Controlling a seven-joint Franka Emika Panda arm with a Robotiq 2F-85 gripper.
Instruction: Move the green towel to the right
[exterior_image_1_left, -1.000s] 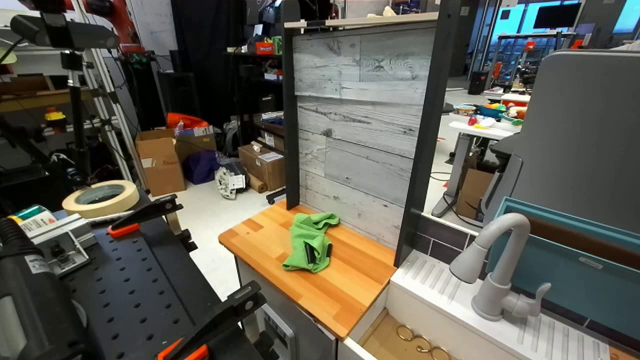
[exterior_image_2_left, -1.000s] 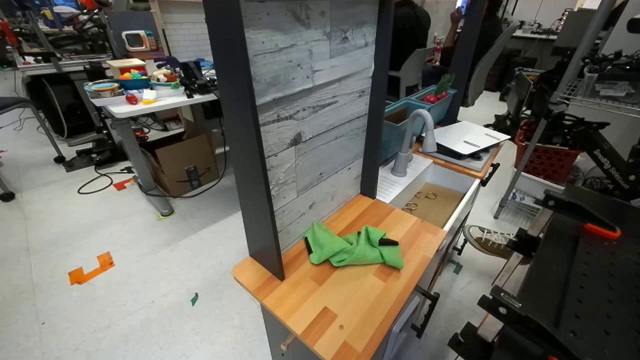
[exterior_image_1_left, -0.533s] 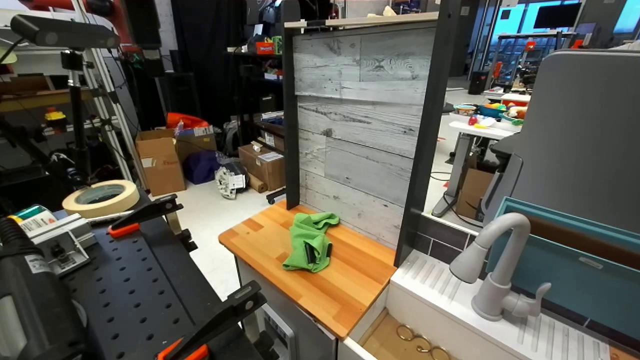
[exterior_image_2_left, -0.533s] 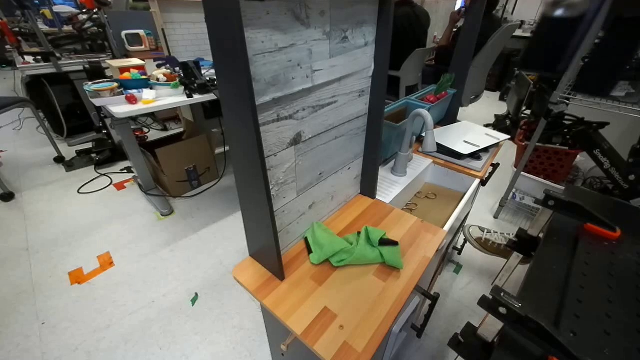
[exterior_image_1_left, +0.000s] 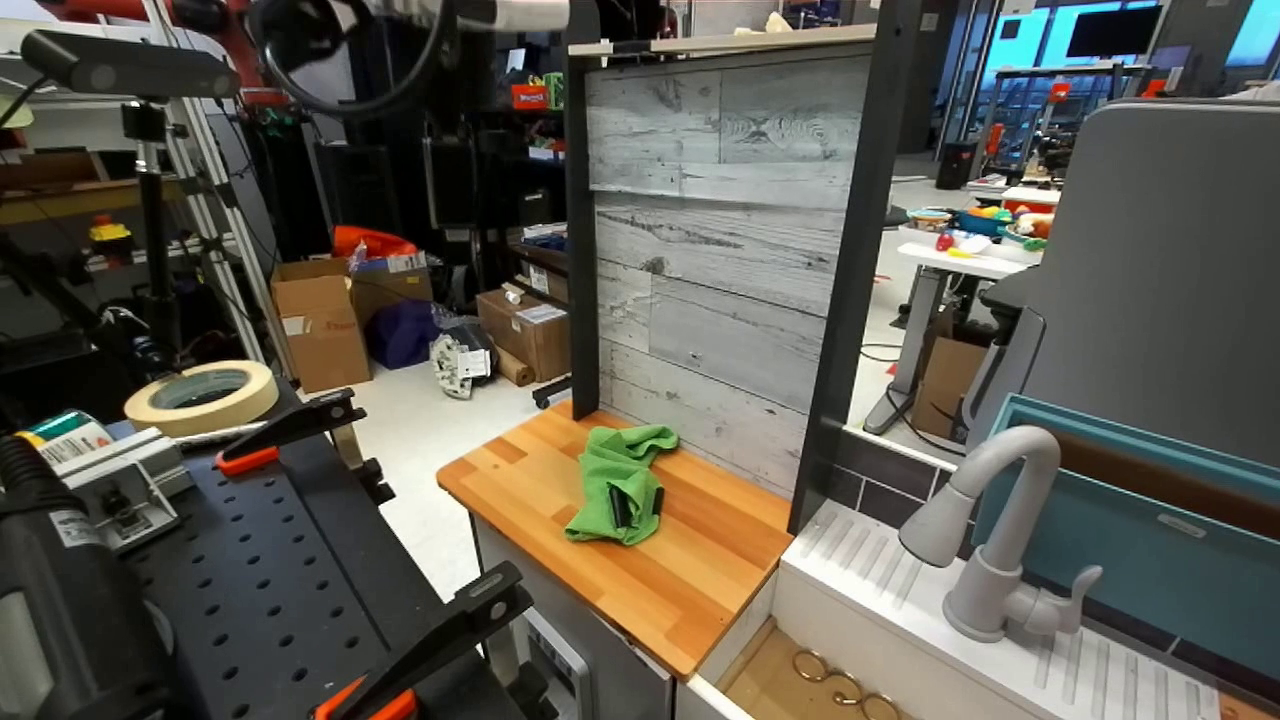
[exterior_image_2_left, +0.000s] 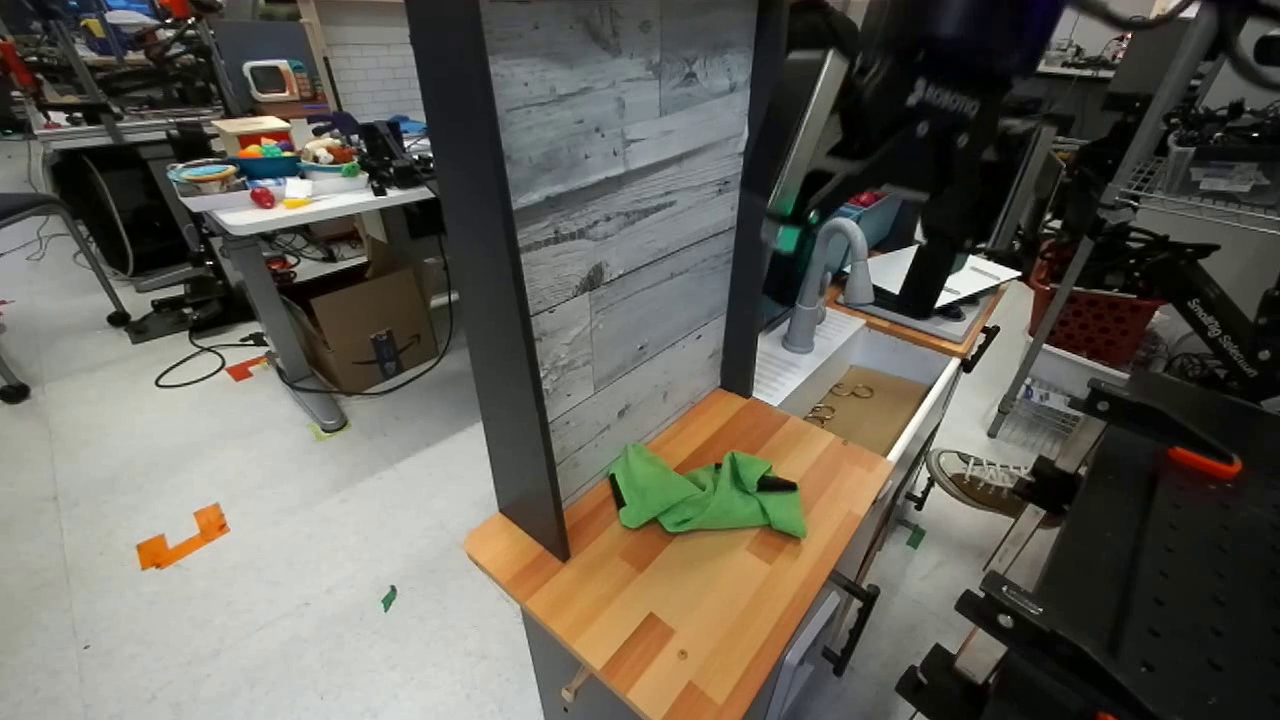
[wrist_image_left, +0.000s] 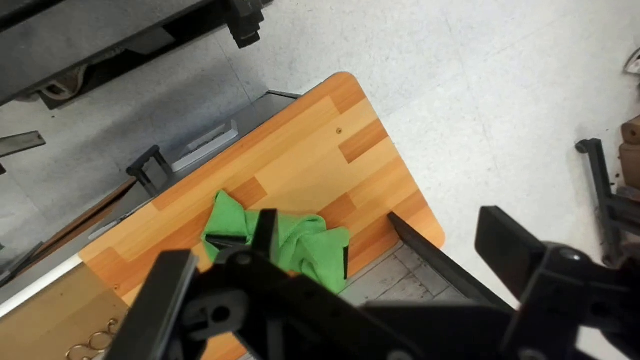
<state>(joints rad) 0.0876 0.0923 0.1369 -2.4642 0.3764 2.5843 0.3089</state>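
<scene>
The green towel (exterior_image_1_left: 615, 485) lies crumpled on the wooden countertop (exterior_image_1_left: 700, 570). In an exterior view the towel (exterior_image_2_left: 705, 490) rests beside the grey wood-pattern panel, with black patches at its ends. In the wrist view the towel (wrist_image_left: 312, 245) is partly hidden behind a gripper finger. My gripper (exterior_image_2_left: 858, 252) is high up in that exterior view, above the counter and in front of the sink end, apart from the towel. Its fingers are spread wide with nothing between them in the wrist view (wrist_image_left: 377, 217). The wooden countertop also shows there (wrist_image_left: 305, 170).
The upright wood-pattern panel (exterior_image_1_left: 720, 250) with dark posts stands along the counter's back edge. A grey faucet (exterior_image_1_left: 1010, 530) and a sink (exterior_image_2_left: 870, 410) holding metal rings adjoin the counter. A black perforated table (exterior_image_1_left: 260, 570) with clamps faces the counter across a gap.
The arm and gripper have come into both exterior views, entering from the top and moving over toward the counter. The towel has not moved.
</scene>
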